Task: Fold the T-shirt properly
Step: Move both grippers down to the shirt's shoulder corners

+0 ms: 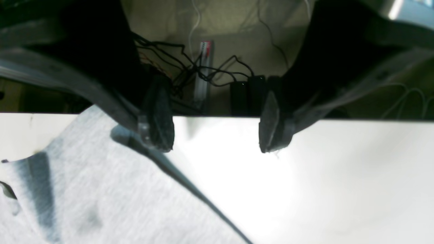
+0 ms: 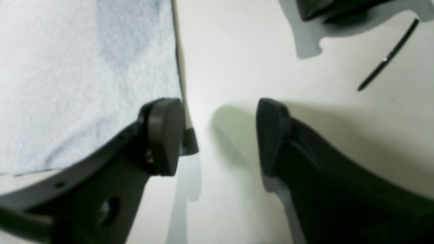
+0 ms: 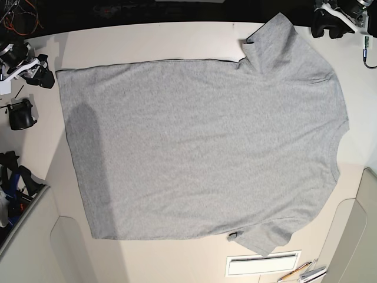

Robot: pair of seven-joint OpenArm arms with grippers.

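The left gripper (image 1: 217, 135) is standing wide and holding nothing, its 2 dark pads hanging over the far edge of the white table (image 1: 339, 176). The T-shirt (image 1: 101, 196) is lying just beside its one pad, a sleeve corner reaching toward it across glossy laminate. The right gripper (image 2: 217, 135) is also gaping wide and empty, with the shirt's dark-stitched hem edge (image 2: 176, 54) running right beside its one rounded pad.

In the base view the T-shirt (image 3: 200, 147) is spreading flat, plain side up, its long axis running across the table from hem on the view's left to sleeves on the right. Each arm is sitting at 1 far corner: right gripper (image 3: 44, 73) near the hem, left gripper (image 3: 333, 26) near the upper sleeve. The cloth is looking like soft, limp heather-grey knit, mostly smooth, though blur is probably hiding small wrinkles.
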